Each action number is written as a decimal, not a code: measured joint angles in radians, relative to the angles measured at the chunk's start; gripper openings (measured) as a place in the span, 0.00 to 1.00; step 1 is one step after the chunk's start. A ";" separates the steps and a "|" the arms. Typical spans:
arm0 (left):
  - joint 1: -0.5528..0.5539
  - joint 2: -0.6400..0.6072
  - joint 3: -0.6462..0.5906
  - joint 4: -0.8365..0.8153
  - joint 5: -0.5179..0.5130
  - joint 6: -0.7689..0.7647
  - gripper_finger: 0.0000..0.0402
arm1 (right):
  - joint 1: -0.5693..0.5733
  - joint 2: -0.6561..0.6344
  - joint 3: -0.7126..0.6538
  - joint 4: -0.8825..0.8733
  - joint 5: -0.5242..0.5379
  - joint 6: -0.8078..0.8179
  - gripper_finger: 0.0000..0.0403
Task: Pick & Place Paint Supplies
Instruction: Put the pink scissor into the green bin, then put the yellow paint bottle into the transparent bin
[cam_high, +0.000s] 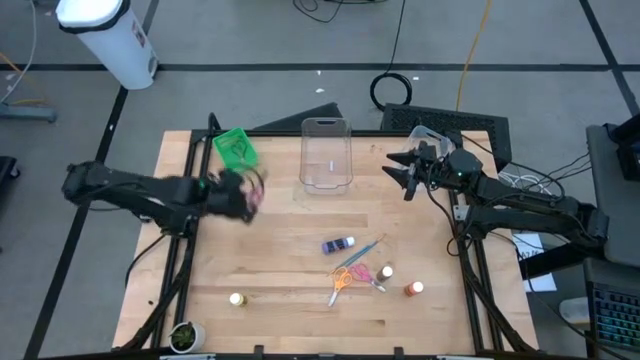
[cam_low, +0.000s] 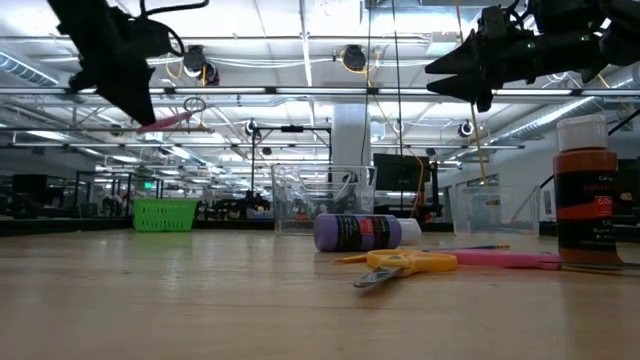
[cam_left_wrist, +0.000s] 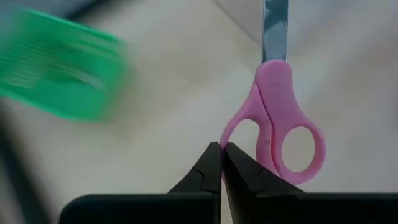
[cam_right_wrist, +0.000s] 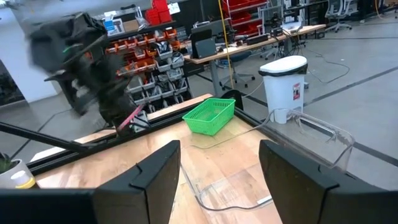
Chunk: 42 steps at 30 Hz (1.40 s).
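Note:
A pair of pink-handled scissors (cam_left_wrist: 280, 118) hangs in the air with my left gripper (cam_left_wrist: 222, 152) shut on it, over the table's far left part (cam_high: 243, 195), near the green bin (cam_high: 236, 148). My right gripper (cam_high: 405, 172) stands open and empty, held high at the far right beside the clear tub (cam_high: 326, 152). On the table's near right part lie a purple bottle (cam_high: 338, 244), a thin blue brush (cam_high: 366, 250), orange-handled scissors (cam_high: 342, 280), two small white-capped bottles (cam_high: 386, 270) (cam_high: 413, 289) and, farther left, a yellow bottle (cam_high: 237, 299). My left gripper pinches the rim of one pink handle loop (cam_left_wrist: 229, 127) between its two fingertips. The scissors are lifted clear of the table, and their metal blades (cam_left_wrist: 275, 28) point away from the fingers. In the low view they stick out to the right of the gripper's fingertips, slightly tilted (cam_low: 165, 122).
The green bin rests on the table's far left corner; the clear tub stands at the far middle. A small potted plant (cam_high: 185, 335) stands at the near left corner. Bare wood lies between the left arm and the supplies at the near right.

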 joint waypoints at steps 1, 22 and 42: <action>0.049 -0.027 0.004 -0.003 -0.030 0.007 0.01 | 0.000 0.000 0.000 0.003 0.000 0.000 0.52; 0.951 0.091 -0.235 0.604 0.286 0.243 0.01 | 0.003 0.000 0.000 0.022 -0.003 0.012 0.52; 1.002 0.173 -0.231 0.579 0.261 0.313 0.43 | 0.003 0.000 0.000 0.019 -0.003 0.019 0.52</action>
